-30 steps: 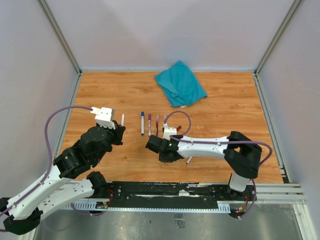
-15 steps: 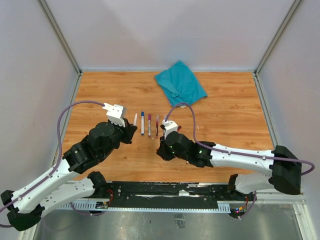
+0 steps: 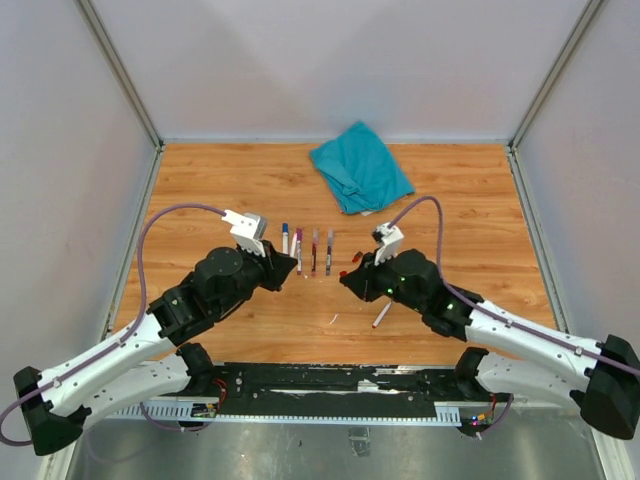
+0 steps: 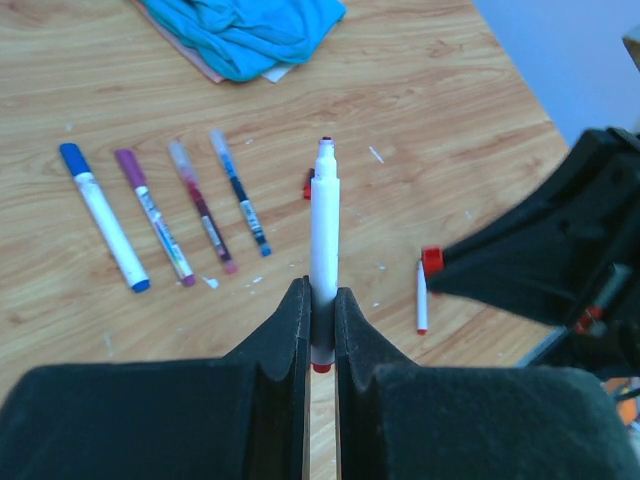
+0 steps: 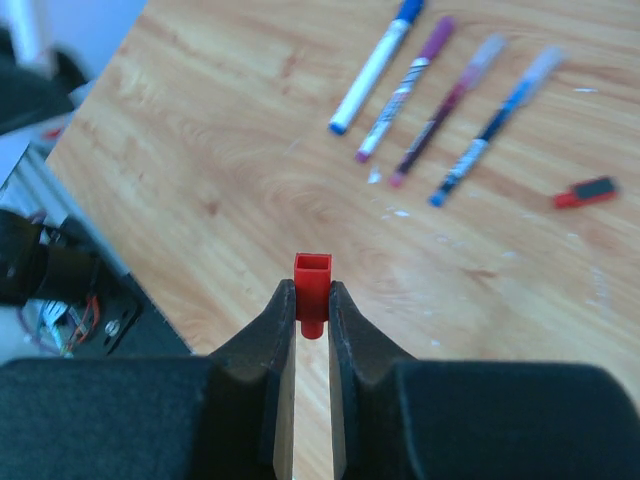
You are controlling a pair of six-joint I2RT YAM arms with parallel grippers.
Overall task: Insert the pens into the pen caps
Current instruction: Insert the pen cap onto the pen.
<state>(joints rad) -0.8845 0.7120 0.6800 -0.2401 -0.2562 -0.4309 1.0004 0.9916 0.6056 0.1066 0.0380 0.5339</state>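
Jaws pinch pen (image 4: 323, 230), cap (image 5: 311, 278); pens (image 4: 204, 210) beyond

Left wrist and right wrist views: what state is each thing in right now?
left gripper: shut on held pen.
held pen: uncapped, tip pointing away from the fingers.
right gripper: shut on red cap.
red cap: gripped, open end outward.
four pens: lying side by side, apparently capped.
loose pen: lying flat.
cloth: crumpled.

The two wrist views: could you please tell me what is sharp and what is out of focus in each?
Right wrist: the red cap in the right gripper is crisp; the four pens lying behind are soft. Left wrist: the held pen is sharp; the right arm at the right edge blurs.
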